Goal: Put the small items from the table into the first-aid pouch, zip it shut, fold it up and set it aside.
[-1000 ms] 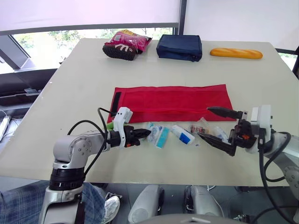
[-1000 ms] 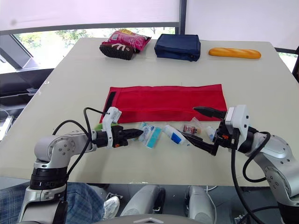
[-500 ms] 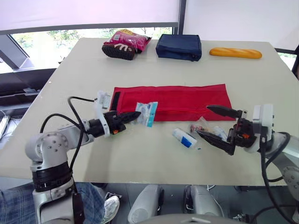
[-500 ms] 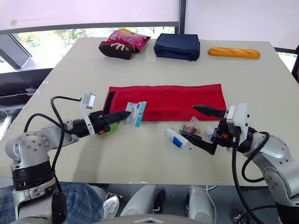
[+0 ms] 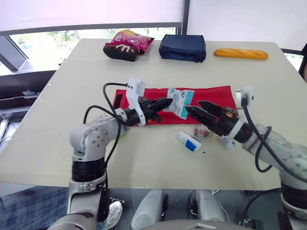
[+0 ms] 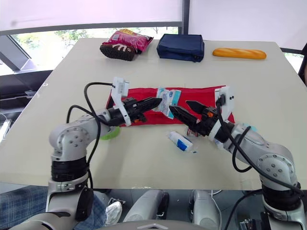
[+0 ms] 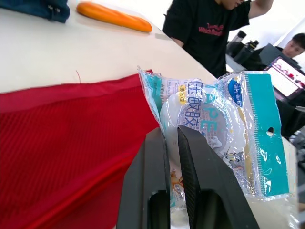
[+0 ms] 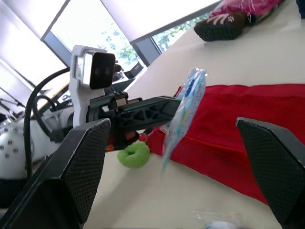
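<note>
The red pouch [image 5: 211, 96] lies flat and unfolded in the middle of the table. My left gripper [image 5: 166, 102] is shut on a clear-and-teal packet [image 5: 180, 101], held just above the pouch; the left wrist view shows the packet [image 7: 224, 124] pinched between the fingers [image 7: 152, 176]. My right gripper [image 5: 193, 106] is open, its tips right beside the packet's teal edge. A white-and-blue tube [image 5: 188, 141], a small clear packet [image 5: 201, 131] and another packet [image 5: 229, 143] lie on the table in front of the pouch. A green item [image 6: 109, 132] sits under my left arm.
Along the far edge are a pink snack bag [image 5: 130, 39], a dark shoe-like item [image 5: 121, 52], a navy bag [image 5: 183, 47] and a bread loaf [image 5: 241, 53]. A person in a black shirt [image 7: 209, 28] sits beyond the table's right side.
My left gripper picked the packet off the table's front and carried it right, over the pouch. My right gripper rose and moved left, up to the packet.
</note>
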You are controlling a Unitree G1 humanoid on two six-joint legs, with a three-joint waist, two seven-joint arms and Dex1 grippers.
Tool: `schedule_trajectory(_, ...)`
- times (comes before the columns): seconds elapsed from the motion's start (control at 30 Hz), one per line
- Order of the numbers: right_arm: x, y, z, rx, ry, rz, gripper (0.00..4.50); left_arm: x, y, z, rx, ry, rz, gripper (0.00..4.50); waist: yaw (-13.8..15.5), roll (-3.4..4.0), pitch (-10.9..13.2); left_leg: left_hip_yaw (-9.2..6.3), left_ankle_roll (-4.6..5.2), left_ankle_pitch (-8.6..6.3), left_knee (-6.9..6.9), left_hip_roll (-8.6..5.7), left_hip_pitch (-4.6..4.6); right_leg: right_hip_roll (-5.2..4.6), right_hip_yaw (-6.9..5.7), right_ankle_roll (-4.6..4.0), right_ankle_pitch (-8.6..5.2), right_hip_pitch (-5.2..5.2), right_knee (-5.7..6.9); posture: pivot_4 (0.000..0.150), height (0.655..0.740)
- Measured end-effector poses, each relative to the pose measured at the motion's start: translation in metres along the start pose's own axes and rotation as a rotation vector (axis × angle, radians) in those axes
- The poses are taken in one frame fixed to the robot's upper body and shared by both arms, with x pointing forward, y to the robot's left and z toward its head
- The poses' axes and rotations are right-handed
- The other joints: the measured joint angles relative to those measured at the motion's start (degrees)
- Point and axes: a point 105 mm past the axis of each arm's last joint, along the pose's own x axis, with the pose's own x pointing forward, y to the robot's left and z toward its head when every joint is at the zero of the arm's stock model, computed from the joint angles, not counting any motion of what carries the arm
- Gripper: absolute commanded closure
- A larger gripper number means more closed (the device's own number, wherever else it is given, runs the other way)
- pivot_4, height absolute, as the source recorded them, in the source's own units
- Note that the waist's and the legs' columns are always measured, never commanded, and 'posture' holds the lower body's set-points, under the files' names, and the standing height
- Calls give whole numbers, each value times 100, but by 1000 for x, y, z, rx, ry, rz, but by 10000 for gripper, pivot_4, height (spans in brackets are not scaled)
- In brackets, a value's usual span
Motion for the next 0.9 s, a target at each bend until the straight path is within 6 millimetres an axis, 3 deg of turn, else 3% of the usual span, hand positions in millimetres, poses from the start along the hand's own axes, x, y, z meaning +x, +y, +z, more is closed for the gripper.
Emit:
schedule_trajectory(0.27,18,-10,-6,121,33,-129,0,18,-15,-1,39,-63,-30,44521,-21,0,0,6,1,1,0,2,-1,7,4,0,0,-3,1,1500,7395)
schedule_trajectory(0.4,22,-13,-3,130,24,-152,9711,18,-14,-4,44,-66,-23,45000,-97,0,0,9,3,1,1,4,0,11,5,1,0,-3,3,1500,7395)
schedule_trajectory(0.63,22,-23,4,132,2,-199,43474,17,-16,-5,54,-75,-30,45000,-137,0,0,10,4,0,1,4,0,12,6,1,0,-3,3,1500,7395)
schedule_trajectory(0.83,22,-23,4,132,3,-201,44217,17,-16,-7,39,-82,-30,45000,-138,0,0,11,5,0,1,5,0,13,6,1,0,-3,3,1500,7395)
schedule_trajectory(0.9,22,-23,4,133,4,-200,44218,16,-16,-7,31,-83,-32,36150,-138,0,0,11,5,0,1,5,0,13,6,1,0,-3,3,1500,7395)
